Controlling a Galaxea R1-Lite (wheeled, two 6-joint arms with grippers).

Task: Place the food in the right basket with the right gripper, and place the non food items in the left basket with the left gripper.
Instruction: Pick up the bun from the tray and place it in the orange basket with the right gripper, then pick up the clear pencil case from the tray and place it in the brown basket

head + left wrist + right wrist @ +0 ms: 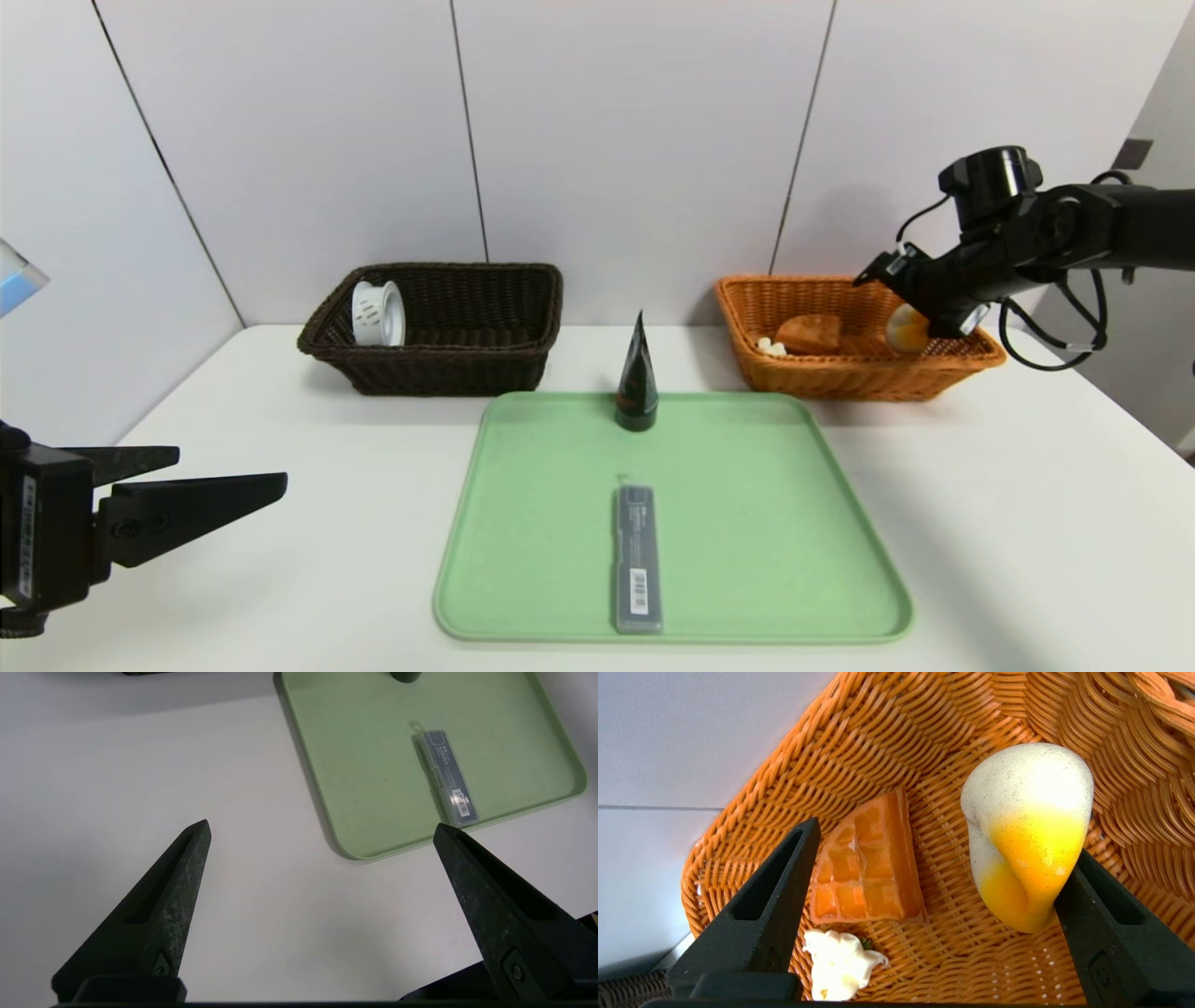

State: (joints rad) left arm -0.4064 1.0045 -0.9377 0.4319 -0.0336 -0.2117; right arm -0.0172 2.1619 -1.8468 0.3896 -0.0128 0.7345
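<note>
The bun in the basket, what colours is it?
The bun is cream-white with an orange-yellow end, clearest in the right wrist view.

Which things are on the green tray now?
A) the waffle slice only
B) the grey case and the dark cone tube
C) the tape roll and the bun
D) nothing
B: the grey case lies flat and the dark cone tube stands upright on the green tray.

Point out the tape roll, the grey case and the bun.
tape roll (pixel 377 314), head view, its side wall
grey case (pixel 638 558), head view, middle of its lid
bun (pixel 1034 858), right wrist view, its orange-yellow part
</note>
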